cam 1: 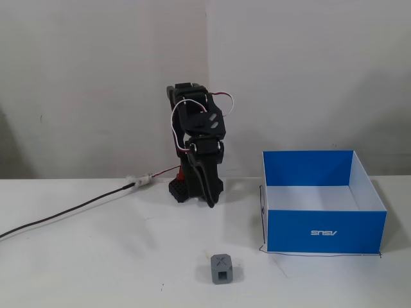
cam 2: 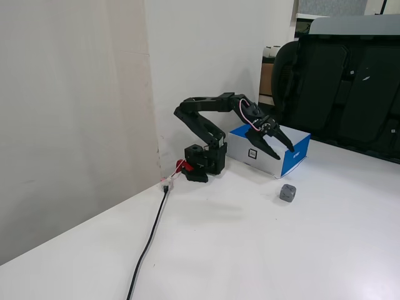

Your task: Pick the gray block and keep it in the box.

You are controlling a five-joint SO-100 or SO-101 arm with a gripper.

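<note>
The gray block [cam 1: 221,269] is a small cube with an X on top and a square hole facing the camera. It sits on the white table near the front, also seen in the other fixed view [cam 2: 287,192]. The blue box [cam 1: 324,230] with a white inside and an upside-down ASUS logo stands to the right of it in this fixed view, and behind the arm in the other fixed view [cam 2: 242,150]. My gripper [cam 1: 209,200] hangs in the air behind the block, well apart from it. Its jaws are open and empty [cam 2: 286,155].
A black cable [cam 1: 77,208] runs from the arm's base across the table's left side, also visible in the other fixed view [cam 2: 150,237]. A white wall stands behind the arm. A black chair [cam 2: 350,81] stands beyond the table's far edge.
</note>
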